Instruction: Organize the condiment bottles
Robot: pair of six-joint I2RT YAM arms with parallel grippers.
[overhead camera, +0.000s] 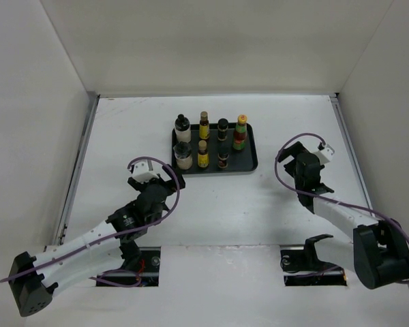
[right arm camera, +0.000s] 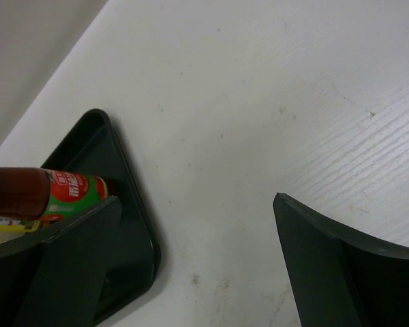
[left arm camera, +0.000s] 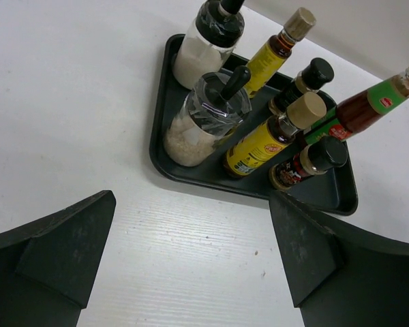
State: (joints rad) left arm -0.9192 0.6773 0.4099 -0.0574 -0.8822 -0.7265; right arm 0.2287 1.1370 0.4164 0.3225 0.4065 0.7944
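Observation:
Seven condiment bottles stand upright in a black tray (overhead camera: 251,163) in two rows. The back row holds a white bottle (overhead camera: 183,128), a yellow one (overhead camera: 204,125), a short dark one (overhead camera: 222,129) and the red-green one (overhead camera: 240,132). The front row holds a white bottle (overhead camera: 184,155), a yellow one (overhead camera: 202,154) and a dark one (overhead camera: 223,159). My left gripper (overhead camera: 172,178) (left arm camera: 191,204) is open and empty over the table, just short of the tray's near left corner (left arm camera: 157,129). My right gripper (overhead camera: 296,163) (right arm camera: 196,201) is open and empty, right of the tray (right arm camera: 133,204).
White walls enclose the table on the left, back and right. The red-green bottle (right arm camera: 48,193) shows at the left edge of the right wrist view, beside my left finger. Bare white tabletop lies under both grippers.

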